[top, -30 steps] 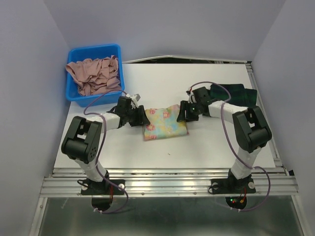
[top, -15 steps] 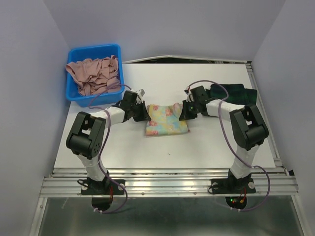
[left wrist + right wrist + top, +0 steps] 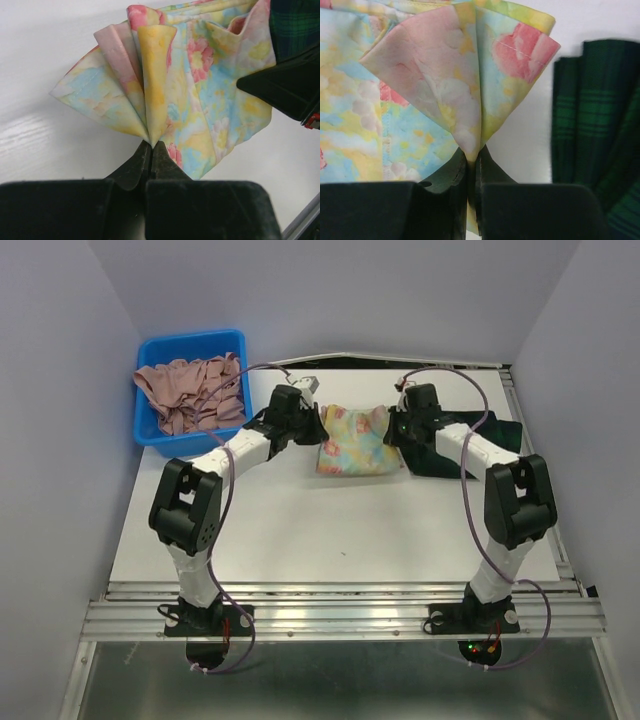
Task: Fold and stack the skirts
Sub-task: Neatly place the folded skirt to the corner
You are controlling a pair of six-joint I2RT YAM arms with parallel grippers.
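Blue bin (image 3: 190, 339) far left, plaid skirt (image 3: 590, 115) right; open table (image 3: 330, 530) nearer.

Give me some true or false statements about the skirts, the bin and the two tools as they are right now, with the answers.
1. The left tool and the right tool are each shut on the floral skirt. True.
2. The plaid skirt lies on top of the floral skirt. False: it lies beside it, to the right.
3. The bin is empty. False: pink cloth fills it.
4. The bin stands left of both skirts. True.
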